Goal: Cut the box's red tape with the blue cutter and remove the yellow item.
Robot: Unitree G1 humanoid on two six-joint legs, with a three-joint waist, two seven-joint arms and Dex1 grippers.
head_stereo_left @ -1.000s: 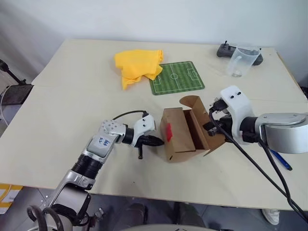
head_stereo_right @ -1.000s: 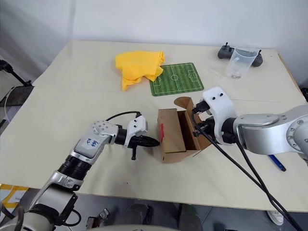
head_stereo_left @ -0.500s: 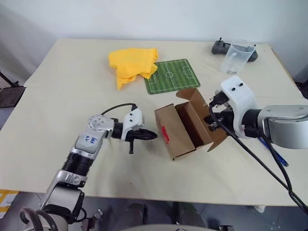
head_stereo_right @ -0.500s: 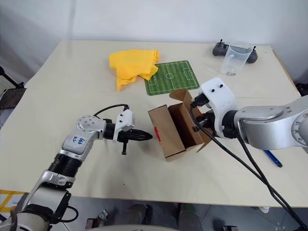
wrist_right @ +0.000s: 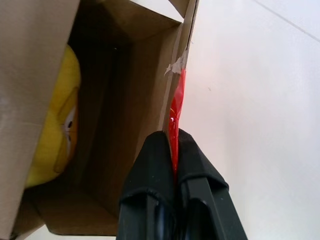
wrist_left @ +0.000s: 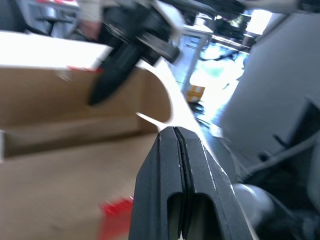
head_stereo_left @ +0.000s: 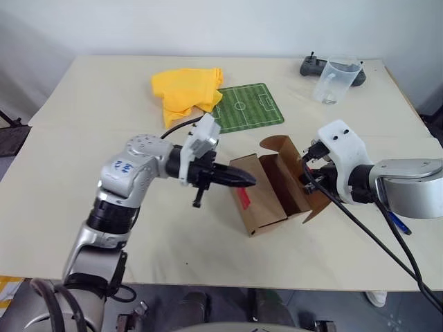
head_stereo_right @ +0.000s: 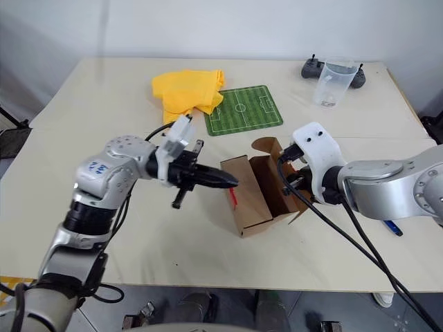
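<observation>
The brown box (head_stereo_left: pixel 271 196) lies open on the table with its flaps spread. Red tape (head_stereo_left: pixel 243 200) shows on its near left side. My right gripper (wrist_right: pixel 173 138) is shut on the edge of a flap with red tape (wrist_right: pixel 176 107) on it. Deep inside the box sits the yellow item (wrist_right: pixel 56 125). My left gripper (head_stereo_left: pixel 247 181) is shut and empty, hovering level just over the box's left side and pointing right. The blue cutter (head_stereo_right: pixel 393 228) lies on the table, mostly hidden behind my right arm.
A yellow cloth (head_stereo_left: pixel 185 90) and a green football-pitch mat (head_stereo_left: pixel 246 107) lie behind the box. A clear plastic cup (head_stereo_left: pixel 331 81) and a black controller (head_stereo_left: pixel 311 66) stand at the far right. The table's front edge runs close below the box.
My left gripper has risen off the table and swung right, from beside the box to over its left side. The right gripper kept its hold on the flap. The camera shifted.
</observation>
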